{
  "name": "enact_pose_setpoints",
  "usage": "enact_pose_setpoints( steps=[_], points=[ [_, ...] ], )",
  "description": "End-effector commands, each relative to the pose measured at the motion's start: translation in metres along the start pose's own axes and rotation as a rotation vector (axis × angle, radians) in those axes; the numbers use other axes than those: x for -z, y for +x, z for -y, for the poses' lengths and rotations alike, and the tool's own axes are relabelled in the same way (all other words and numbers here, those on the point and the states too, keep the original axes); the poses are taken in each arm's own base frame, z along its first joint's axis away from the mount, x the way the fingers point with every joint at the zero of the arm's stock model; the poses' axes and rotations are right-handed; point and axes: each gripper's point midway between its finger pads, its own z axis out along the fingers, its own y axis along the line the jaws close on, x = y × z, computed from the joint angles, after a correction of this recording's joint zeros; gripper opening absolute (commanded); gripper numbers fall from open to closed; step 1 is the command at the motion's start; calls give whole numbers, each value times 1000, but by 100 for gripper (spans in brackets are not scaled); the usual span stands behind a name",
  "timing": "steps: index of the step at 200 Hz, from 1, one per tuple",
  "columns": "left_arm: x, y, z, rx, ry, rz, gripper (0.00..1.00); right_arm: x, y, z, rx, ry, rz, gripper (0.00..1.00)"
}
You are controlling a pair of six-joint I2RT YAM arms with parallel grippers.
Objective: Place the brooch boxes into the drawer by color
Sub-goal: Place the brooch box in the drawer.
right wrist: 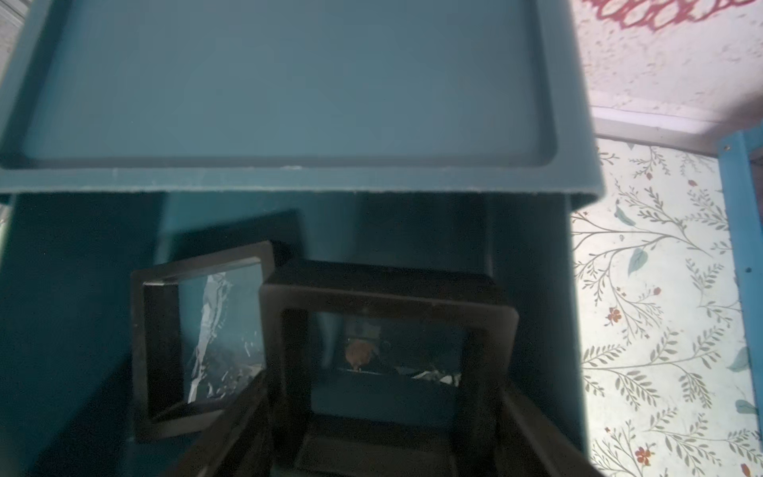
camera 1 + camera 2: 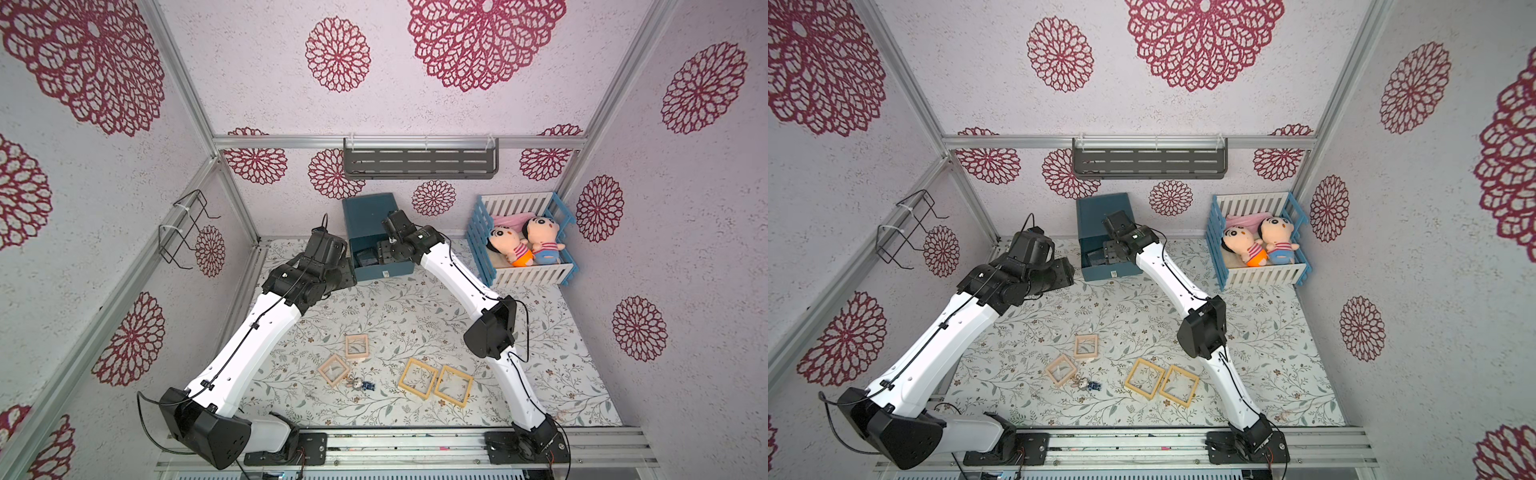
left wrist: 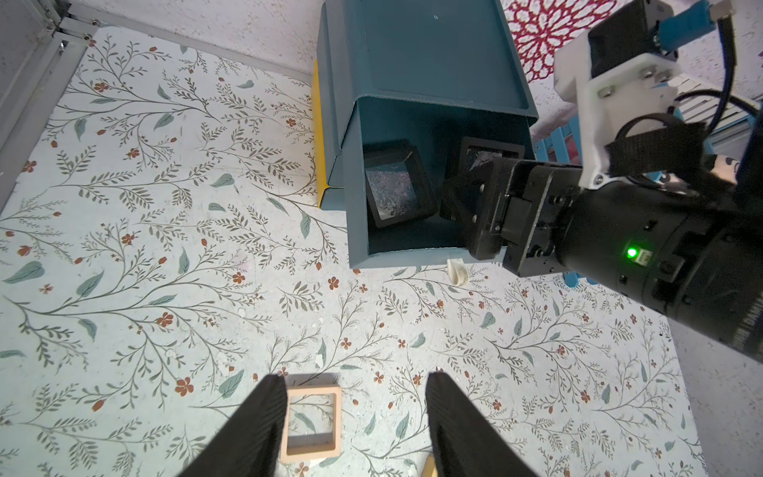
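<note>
The drawer [image 3: 429,53] looks like smooth matt teal plastic. Each black brooch box [image 1: 388,305] has a matt frame around a glossy, reflective clear film. The counter [image 2: 415,324] wears a matt printed floral sheet. The dolls [image 2: 509,245] are soft plush cloth.

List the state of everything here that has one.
Dark teal three-drawer chest: one drawer pulled out.
Two black square brooch boxes: inside that drawer.
Two pale pink square boxes: on the table.
Two yellow-tan square boxes: on the table, side by side.
Left end effector: open, empty.
Right end effector: straddling one black box, grip unclear.
</note>
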Motion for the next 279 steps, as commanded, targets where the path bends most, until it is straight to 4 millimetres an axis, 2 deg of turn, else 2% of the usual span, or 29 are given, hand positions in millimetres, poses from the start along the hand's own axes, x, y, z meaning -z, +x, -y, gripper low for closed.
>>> enact_pose_setpoints(
  steps=[1, 58, 104, 157, 187, 202, 218, 236, 265, 279],
  points=[
    [-1, -2, -2, 5, 0, 0, 61, 7, -14, -3, -7, -24, 41, 71],
    [0, -4, -1, 11, 5, 5, 61, 9, -16, 1, -16, -9, 49, 93],
    [0, -4, -1, 13, 11, 2, 62, 27, -32, -1, -38, -28, 104, 99],
    [-2, -6, -3, 34, 14, -2, 62, 77, -67, -14, -92, -142, 223, 99],
    [-5, -7, -6, 68, 21, -10, 62, 123, -88, -16, -146, -206, 303, 97],
    [-8, -9, -7, 85, 27, -10, 62, 142, -92, -12, -176, -220, 326, 97],
    [-8, -11, -6, 98, 33, -2, 62, 157, -90, -4, -207, -228, 332, 97],
    [-11, -14, -5, 107, 38, 2, 62, 165, -80, 8, -257, -281, 319, 97],
    [-14, -16, -4, 114, 40, 5, 62, 176, -46, 32, -335, -376, 319, 97],
    [-18, -17, -3, 117, 43, 4, 62, 173, -25, 38, -344, -384, 298, 97]
  ],
)
